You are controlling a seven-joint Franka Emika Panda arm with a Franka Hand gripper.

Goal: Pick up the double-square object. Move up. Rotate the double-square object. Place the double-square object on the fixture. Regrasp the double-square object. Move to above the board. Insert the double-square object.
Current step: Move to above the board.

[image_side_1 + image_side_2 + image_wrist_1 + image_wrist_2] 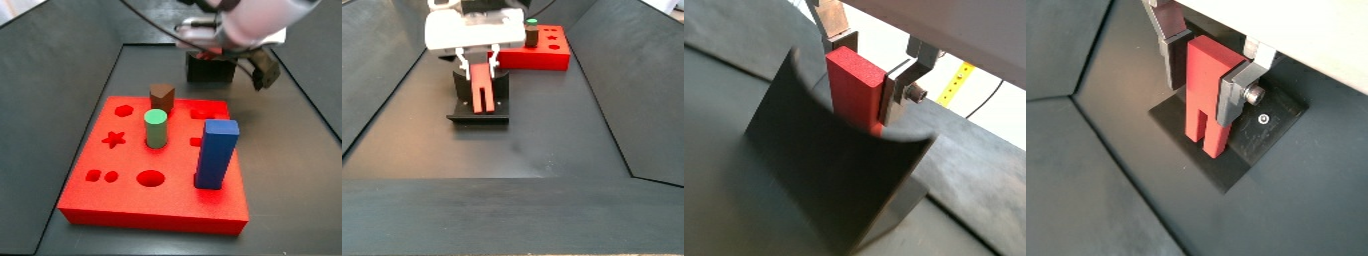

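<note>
Red-pink and flat, the double-square object [1203,95] is standing upright on the fixture [1240,150], its lower end split by a notch in a wrist view. The gripper [1207,70] is hovering right over the fixture, and its jaws are closing on the object's upper part, with one silver finger [895,85] at its side. In a side view the object [481,82] is showing as a red strip below the white gripper [480,60], resting against the dark fixture [480,108] on the table [543,150]. Behind it the board [154,170] is lying on the table, carrying a blue block [217,153], a green peg [155,129] and a brown peg [162,97].
</note>
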